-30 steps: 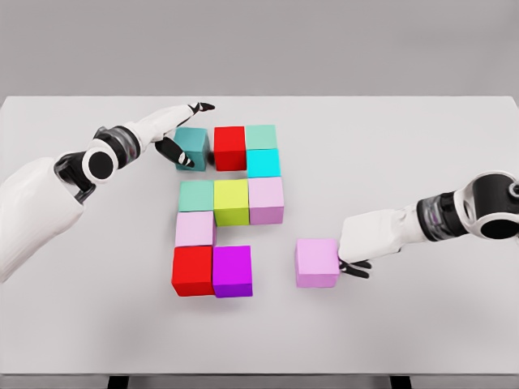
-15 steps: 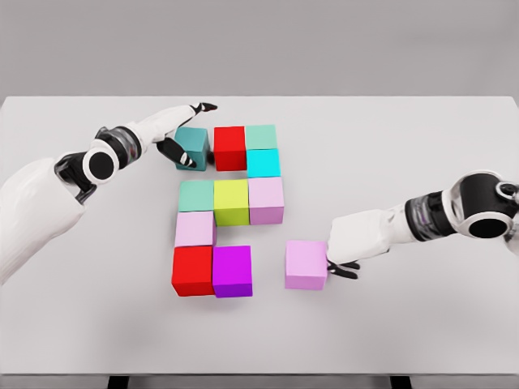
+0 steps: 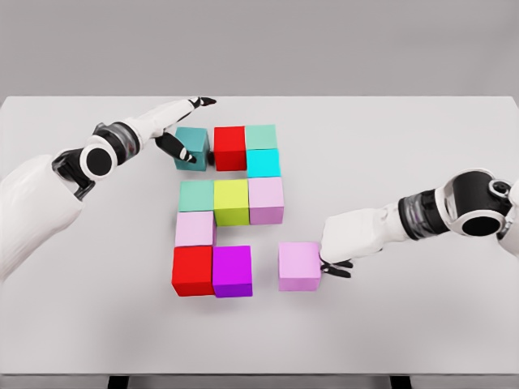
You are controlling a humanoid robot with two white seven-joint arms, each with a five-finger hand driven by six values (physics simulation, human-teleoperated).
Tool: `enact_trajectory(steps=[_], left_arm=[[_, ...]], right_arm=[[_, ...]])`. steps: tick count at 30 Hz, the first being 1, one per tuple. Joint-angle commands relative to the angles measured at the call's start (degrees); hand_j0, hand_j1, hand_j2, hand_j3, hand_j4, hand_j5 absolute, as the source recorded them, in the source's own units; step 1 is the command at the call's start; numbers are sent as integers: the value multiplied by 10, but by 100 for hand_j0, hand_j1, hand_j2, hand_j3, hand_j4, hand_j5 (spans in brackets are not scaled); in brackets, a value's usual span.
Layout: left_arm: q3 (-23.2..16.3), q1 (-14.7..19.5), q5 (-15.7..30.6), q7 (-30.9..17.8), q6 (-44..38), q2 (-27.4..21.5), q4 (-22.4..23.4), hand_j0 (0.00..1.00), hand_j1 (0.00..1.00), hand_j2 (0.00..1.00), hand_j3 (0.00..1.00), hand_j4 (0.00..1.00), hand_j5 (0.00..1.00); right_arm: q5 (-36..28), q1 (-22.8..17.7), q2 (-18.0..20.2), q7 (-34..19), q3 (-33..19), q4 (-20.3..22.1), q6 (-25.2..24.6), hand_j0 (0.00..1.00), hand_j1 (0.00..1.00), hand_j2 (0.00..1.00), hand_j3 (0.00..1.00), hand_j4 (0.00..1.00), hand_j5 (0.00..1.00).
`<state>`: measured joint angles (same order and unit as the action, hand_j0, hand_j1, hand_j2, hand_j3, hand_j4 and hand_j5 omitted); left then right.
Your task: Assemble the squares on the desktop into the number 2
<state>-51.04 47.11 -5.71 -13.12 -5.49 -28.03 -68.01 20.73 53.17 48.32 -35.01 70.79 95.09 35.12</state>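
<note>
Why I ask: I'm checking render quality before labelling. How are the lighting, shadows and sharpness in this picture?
Head view: soft, even light with no glare on the white table; only faint contact shadows under the blocks, such as the pink block at the right hand; everything sharp edge to edge, no blur or visible distortion, left hand included.

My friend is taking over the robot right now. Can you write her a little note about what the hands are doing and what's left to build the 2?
Left hand: fingers spread, touching the dark teal cube at the top-left of the figure.
Right hand: flat against the right side of the loose lilac cube, pushing, not gripping.
Done: top row, middle row, pale pink cube, then red cube and purple cube on the white table.
Left: close the gap between the lilac cube and the purple cube; snug the teal cube.
</note>
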Motion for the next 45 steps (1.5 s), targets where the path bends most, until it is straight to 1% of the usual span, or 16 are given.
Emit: enact_trajectory(steps=[1,3,10,13,16,19,23,25,26,30,32,35,36,38,41,45], left_arm=[[1,0,0,0,11,7,10,100,100,100,100,100,100],[2,0,0,0,13,15,21,100,100,100,100,100,100],[2,1,-1,0,15,14,22,100,100,100,100,100,100],[2,-3,2,-5,14,8,13,100,100,100,100,100,100],[2,-4,12,-7,14,3,1,100,100,100,100,100,100],[-1,-4,36,-8,14,-17,-14,100,100,100,100,100,100],[-4,-1,52,-34,14,-41,-23,100,100,100,100,100,100],[-6,3,57,-55,14,-59,-38,100,100,100,100,100,100],[-8,10,57,-60,14,-62,-38,100,100,100,100,100,100],[-11,18,47,-60,12,-62,-23,99,99,99,99,99,99],[-12,20,32,-60,10,-62,-14,95,95,95,95,95,95],[-52,45,25,-59,10,-58,15,95,95,95,95,95,95],[-56,50,24,-56,10,-55,23,95,95,95,95,95,95],[-56,55,20,-54,10,-43,45,94,94,94,94,94,94],[-56,55,13,-54,8,-43,60,93,93,93,93,93,93],[-56,57,-2,-54,8,-21,81,92,92,92,92,92,92]], right_arm=[[-3,0,-2,0,0,0,-1,12,12,12,12,12,12],[-3,1,0,0,-2,-3,-1,12,12,12,12,12,12],[-2,1,8,0,-3,-19,-1,12,12,12,12,12,12],[-1,-1,24,0,-1,-14,-1,12,12,12,12,12,12],[-2,-4,27,0,1,-8,-1,12,12,12,12,12,12],[-2,-5,31,0,2,-5,-1,12,12,12,12,12,12],[-3,-11,29,0,8,0,-1,12,12,12,12,12,12],[-3,-15,27,0,8,1,-1,12,12,12,12,12,12],[-3,-17,27,0,9,1,-1,12,12,12,12,12,12],[-3,-17,24,0,10,1,-1,12,12,12,12,12,12],[-3,-17,23,0,10,3,-1,12,12,12,12,12,12],[-3,-16,23,0,10,4,-1,12,12,12,12,12,12],[-3,-16,23,0,10,4,-1,12,12,12,12,12,12],[-3,-16,21,0,10,4,-1,12,12,12,12,12,12],[-4,-16,15,0,10,4,-1,12,12,12,12,12,12],[-14,-16,12,0,10,4,-1,12,12,12,12,12,12]])
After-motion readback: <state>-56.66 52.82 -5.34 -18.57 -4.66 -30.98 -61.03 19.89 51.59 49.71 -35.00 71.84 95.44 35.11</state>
